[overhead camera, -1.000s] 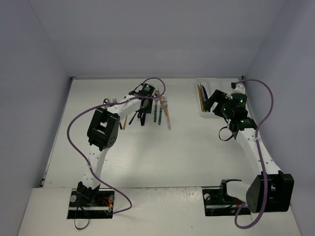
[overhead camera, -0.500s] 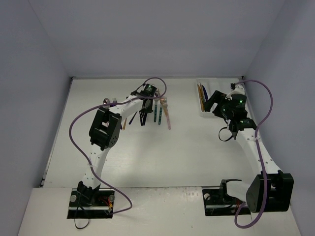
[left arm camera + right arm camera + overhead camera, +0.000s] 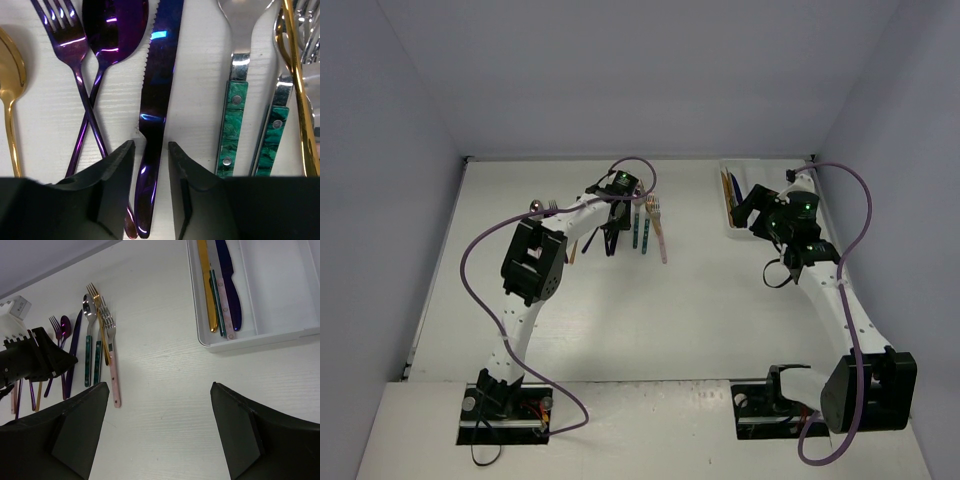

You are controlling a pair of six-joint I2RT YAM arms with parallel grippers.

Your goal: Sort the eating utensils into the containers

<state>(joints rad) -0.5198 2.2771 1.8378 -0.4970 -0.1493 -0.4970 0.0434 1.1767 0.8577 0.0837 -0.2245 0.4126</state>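
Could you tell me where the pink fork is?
In the top view, the pink fork lies rightmost among the loose utensils, beside the gold fork.

A white table with a faint wood grain sits inside a plain booth. Pale grey-lilac walls close it in: a back wall along its far edge, a left wall and a right wall along its sides. The light is soft and even.

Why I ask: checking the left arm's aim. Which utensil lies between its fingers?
Dark blue serrated knife: its handle runs between the left gripper's fingers; the purple fork and spoon cross outside them.
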